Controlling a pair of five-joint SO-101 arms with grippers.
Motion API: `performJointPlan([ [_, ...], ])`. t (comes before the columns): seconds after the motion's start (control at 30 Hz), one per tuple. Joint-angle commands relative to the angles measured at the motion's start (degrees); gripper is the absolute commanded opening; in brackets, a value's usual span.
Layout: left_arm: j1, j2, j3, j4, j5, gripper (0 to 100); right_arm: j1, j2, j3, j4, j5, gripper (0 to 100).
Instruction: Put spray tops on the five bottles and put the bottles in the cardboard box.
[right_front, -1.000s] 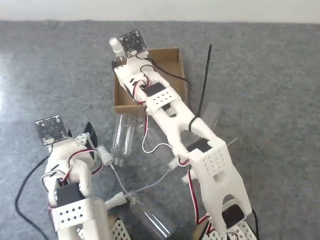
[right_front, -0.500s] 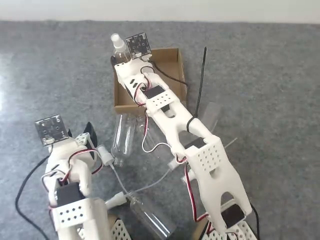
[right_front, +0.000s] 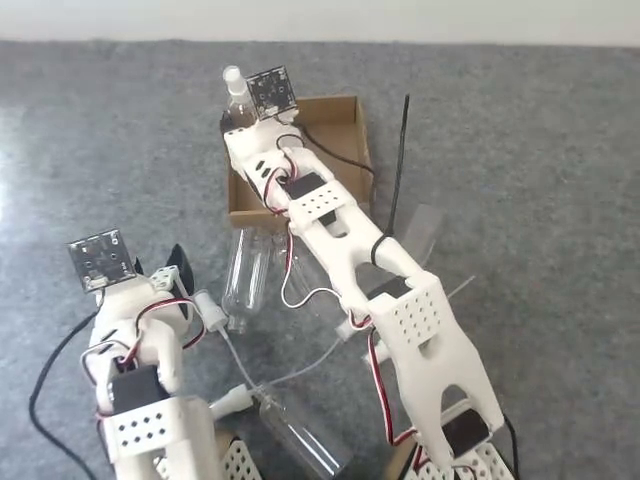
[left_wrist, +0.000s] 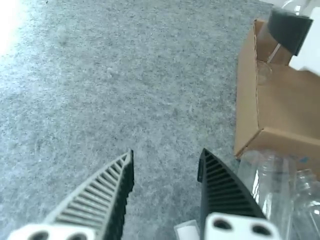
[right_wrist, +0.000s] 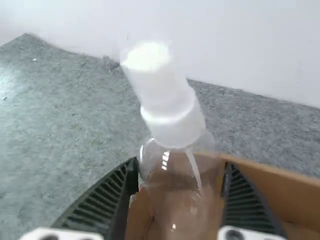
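Note:
My right gripper (right_wrist: 180, 167) is opening around a clear bottle (right_wrist: 172, 200) that carries a white spray top (right_wrist: 160, 100). The bottle (right_front: 238, 100) is roughly upright over the far left corner of the cardboard box (right_front: 345, 125). My left gripper (left_wrist: 167, 155) stands open over bare carpet, with nothing between its fingers, short of the box (left_wrist: 265, 115). From above, the left gripper (right_front: 178, 265) sits at the lower left. Two clear bottles (right_front: 245, 272) lie side by side in front of the box. A loose spray top (right_front: 208, 310) with its tube lies next to them.
Another bottle (right_front: 305, 448) with a spray top (right_front: 235, 398) lies near the arms' bases. A clear bottle (right_front: 422, 230) lies to the right of the right arm. A black cable (right_front: 402, 170) runs along the box's right side. Grey carpet (right_front: 520, 150) covers the table.
The right arm has shifted a little to the left and tipped the bottle more upright at the box's far left corner. The left arm has stayed still.

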Motion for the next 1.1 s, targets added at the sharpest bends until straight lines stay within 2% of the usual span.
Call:
performJointPlan([
  [0.0,0.2,-0.7,-0.6,-1.6,-0.4,20,0.2,-1.3,-3.3,0.7,-0.4,24.4],
  [0.33,0.2,-0.7,-0.6,-1.6,-0.4,20,0.1,-1.5,-3.3,1.2,1.3,24.6],
  [0.43,0.2,-0.7,-0.6,-1.6,-0.4,20,-0.5,-2.2,-3.6,3.7,3.6,24.6],
  [0.83,0.2,-0.7,-0.7,-1.7,-0.4,20,-0.7,-7.1,-3.7,13.4,3.3,24.6],
  [1.07,0.2,-0.7,0.0,-3.6,-0.4,20,-0.7,-12.3,-3.6,23.9,3.6,24.4],
])
